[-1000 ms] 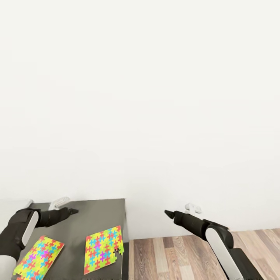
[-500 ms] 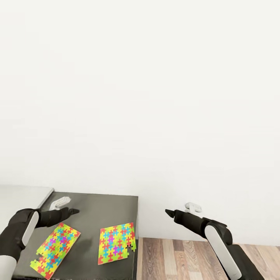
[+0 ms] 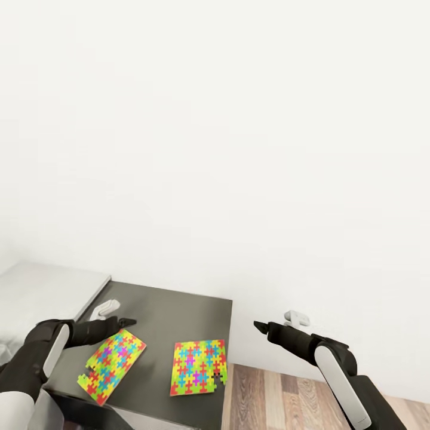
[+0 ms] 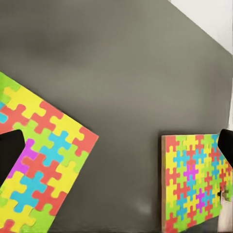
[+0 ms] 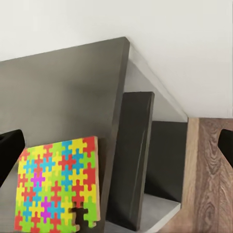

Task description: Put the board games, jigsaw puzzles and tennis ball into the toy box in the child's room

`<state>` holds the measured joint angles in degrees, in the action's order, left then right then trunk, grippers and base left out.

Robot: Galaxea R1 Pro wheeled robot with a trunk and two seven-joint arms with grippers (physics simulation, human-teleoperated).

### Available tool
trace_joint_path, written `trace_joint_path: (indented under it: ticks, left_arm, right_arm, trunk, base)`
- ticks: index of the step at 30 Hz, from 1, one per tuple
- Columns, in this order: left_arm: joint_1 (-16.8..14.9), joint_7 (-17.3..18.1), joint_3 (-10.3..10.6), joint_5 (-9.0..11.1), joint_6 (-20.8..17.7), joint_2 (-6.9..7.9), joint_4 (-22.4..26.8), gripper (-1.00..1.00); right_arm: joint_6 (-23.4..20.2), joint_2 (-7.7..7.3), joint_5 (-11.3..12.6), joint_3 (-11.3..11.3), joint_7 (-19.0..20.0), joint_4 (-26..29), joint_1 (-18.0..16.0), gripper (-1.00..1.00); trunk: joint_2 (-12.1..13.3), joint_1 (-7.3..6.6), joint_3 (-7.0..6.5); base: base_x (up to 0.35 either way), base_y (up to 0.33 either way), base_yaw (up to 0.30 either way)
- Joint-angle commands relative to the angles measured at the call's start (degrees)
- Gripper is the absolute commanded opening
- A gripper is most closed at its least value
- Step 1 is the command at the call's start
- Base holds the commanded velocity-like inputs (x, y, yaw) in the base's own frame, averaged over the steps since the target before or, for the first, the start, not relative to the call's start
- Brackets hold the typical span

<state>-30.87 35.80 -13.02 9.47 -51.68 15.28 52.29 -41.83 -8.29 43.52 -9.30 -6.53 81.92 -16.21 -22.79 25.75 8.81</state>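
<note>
Two jigsaw puzzles are lying flat on the lower dark section of the table [image 3: 173, 307] in our head view, one [image 3: 111, 365] tilted near the front-left corner and the other [image 3: 199, 366] close to the right edge, each with a piece missing at a corner; we are reaching our left gripper [image 3: 126, 322] out low, just at the tilted puzzle's far corner, empty, fingers too close together here to judge the gap, while our right gripper [image 3: 258, 326] is hanging beyond the table over the wood floor [image 3: 280, 397], also empty and equally hard to read; a pale upper desk surface [image 3: 42, 289] is showing at the left. Looking along the left wrist, both puzzles [image 4: 41, 160] [image 4: 191, 182] are resting apart on dark table top [image 4: 121, 82], dark fingertips at opposite edges suggesting wide-spread jaws holding nothing; along the right wrist, the right-hand puzzle [image 5: 58, 187] is sitting at the table's edge above a dark side panel [image 5: 131, 160], fingertips likewise spread wide and gripping nothing, presumably ready for a pick.
</note>
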Motion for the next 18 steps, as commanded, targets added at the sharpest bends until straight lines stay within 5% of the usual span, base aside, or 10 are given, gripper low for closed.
trace_joint_path:
  ticks: [1,18]
  left_arm:
    - [-0.06,0.19,0.28,0.17,-0.32,-0.04,0.01,1.00]
    - [-0.06,4.74,1.08,0.21,-0.10,-0.06,0.40,1.00]
  right_arm:
    - [-0.10,-0.06,0.61,-0.10,-0.59,0.10,-0.05,1.00]
    - [-0.09,-0.06,0.86,-0.02,-0.58,0.03,-0.05,1.00]
  trunk:
    - [-0.13,0.03,0.17]
    - [-0.13,0.03,1.02]
  base:
    - [0.000,0.000,0.260]
    - [0.000,0.000,0.258]
